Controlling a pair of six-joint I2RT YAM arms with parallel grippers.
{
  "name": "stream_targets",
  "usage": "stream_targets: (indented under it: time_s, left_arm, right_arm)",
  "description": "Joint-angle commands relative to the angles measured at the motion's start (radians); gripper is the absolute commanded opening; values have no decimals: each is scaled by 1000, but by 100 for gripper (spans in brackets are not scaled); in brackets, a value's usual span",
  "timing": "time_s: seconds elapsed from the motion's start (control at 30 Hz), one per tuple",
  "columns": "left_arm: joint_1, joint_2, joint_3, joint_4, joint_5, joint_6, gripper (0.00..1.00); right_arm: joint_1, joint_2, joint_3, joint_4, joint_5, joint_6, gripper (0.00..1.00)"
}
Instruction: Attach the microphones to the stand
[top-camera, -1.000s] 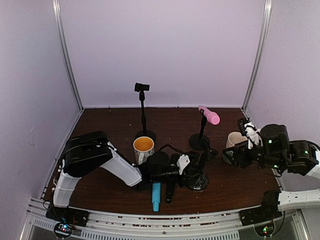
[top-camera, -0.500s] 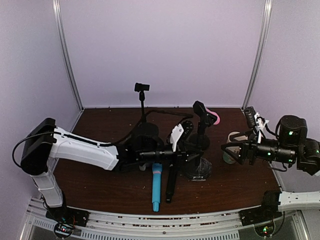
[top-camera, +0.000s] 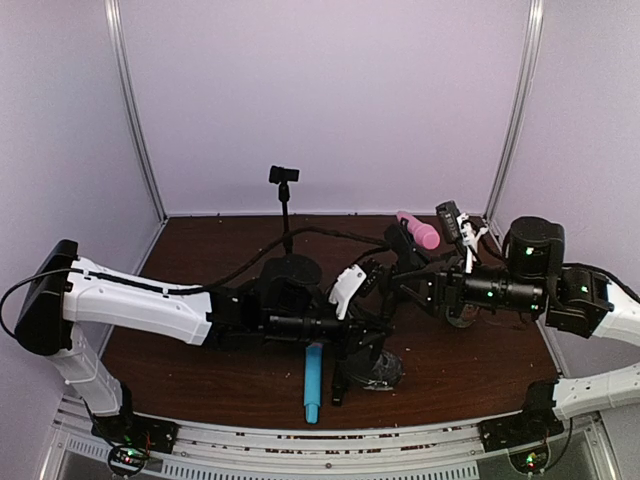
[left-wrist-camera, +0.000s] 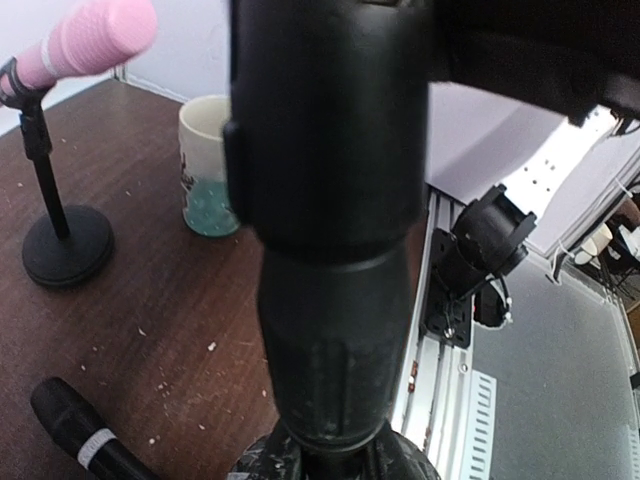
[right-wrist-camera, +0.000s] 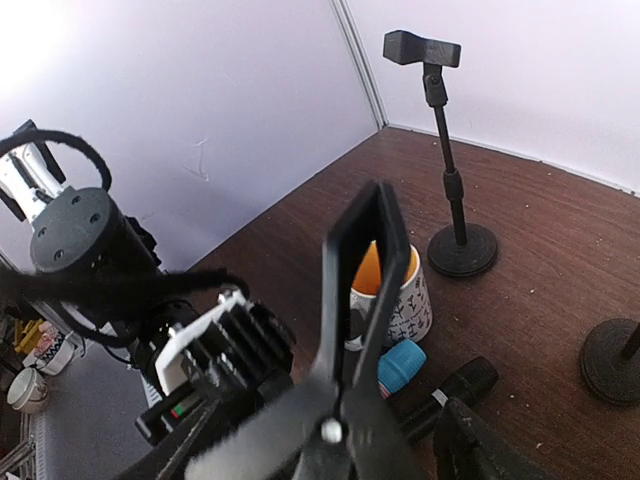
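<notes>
Your left gripper (top-camera: 366, 322) holds the near stand (left-wrist-camera: 330, 300); the fingers of your right gripper (top-camera: 402, 283) are wide around its clip (right-wrist-camera: 380, 205).

first microphone (top-camera: 420, 231) on right stand (left-wrist-camera: 66, 245); second microphone (top-camera: 312, 388) lies left of third microphone (top-camera: 337, 392) on the table (top-camera: 470, 370).

orange-lined mug (right-wrist-camera: 416, 300), teal-based mug (left-wrist-camera: 205, 165) upright on table (left-wrist-camera: 150, 300)

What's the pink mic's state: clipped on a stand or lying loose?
On a stand. In the left wrist view the pink microphone sits tilted in the clip atop a round-based stand.
</notes>
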Motion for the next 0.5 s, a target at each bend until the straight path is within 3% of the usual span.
stream_targets:
  time_s: [0.0, 0.1, 0.2, 0.3, 0.47]
  left_arm:
    - [-13, -52, -8, 45, -35, -18, 0]
    - [-19, -55, -37, 50, -46, -28, 0]
    - [-21, -59, -87, 81, -59, -61, 0]
    - [-28, -59, -136, 105, -71, -79, 0]
    - [-50, -50, -185, 115, -97, -79, 0]
  right_arm:
    - [8, 57, 37, 138, 29, 42, 66]
    - [8, 89, 55, 145, 79, 54, 40]
    - [3, 104, 91, 121, 140, 58, 27]
    - [-14, 112, 151, 92, 164, 32, 20]
    - [-75, 171, 300, 16, 165, 3, 20]
